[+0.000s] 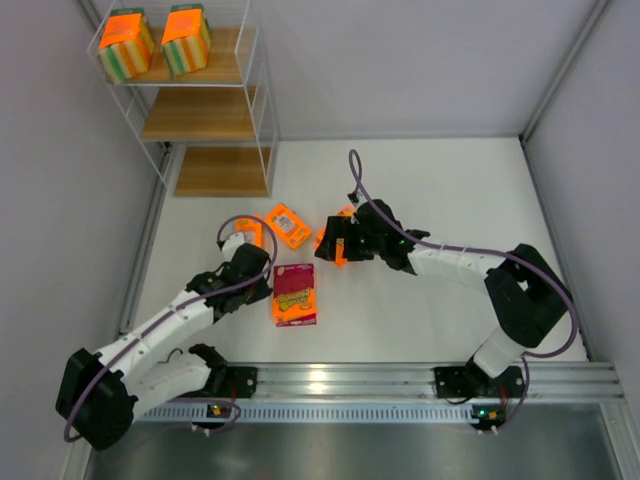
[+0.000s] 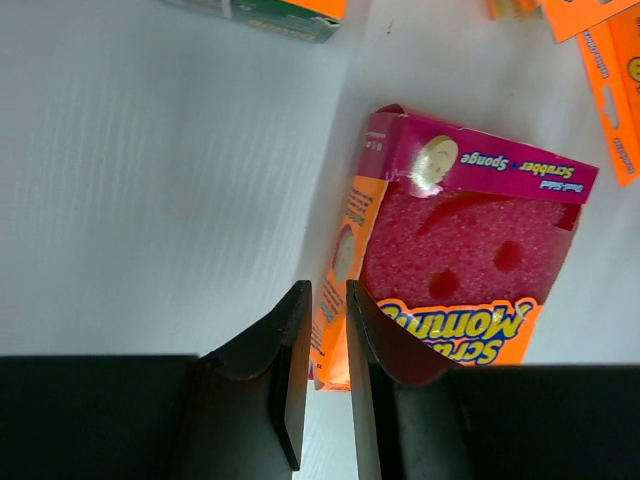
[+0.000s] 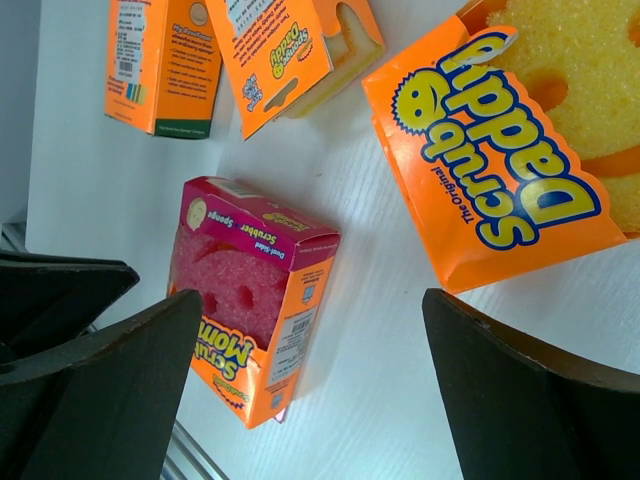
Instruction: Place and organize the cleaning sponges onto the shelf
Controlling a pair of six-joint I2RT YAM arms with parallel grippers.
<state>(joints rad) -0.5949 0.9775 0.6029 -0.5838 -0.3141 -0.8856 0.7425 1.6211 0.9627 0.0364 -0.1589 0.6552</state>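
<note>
Two striped sponge packs [image 1: 126, 44] [image 1: 187, 38] stand on the top board of the white wire shelf [image 1: 205, 115]. A pink-and-orange sponge pack [image 1: 294, 294] lies flat on the table; it also shows in the left wrist view [image 2: 460, 260] and the right wrist view [image 3: 250, 290]. Orange packs lie at the left [image 1: 248, 232], in the middle [image 1: 288, 224] and on the right [image 1: 335, 243]. My left gripper [image 2: 326, 300] is slightly open and empty, just left of the pink pack. My right gripper [image 3: 312, 310] is wide open and empty above the table, between the pink pack and an orange pack with a yellow sponge [image 3: 500, 150].
The shelf's middle board [image 1: 200, 118] and bottom board [image 1: 222, 172] are bare. Grey walls close in the table on the left and right. A metal rail [image 1: 400, 380] runs along the near edge. Two more orange packs lie beyond the pink one [image 3: 160, 60] [image 3: 290, 50].
</note>
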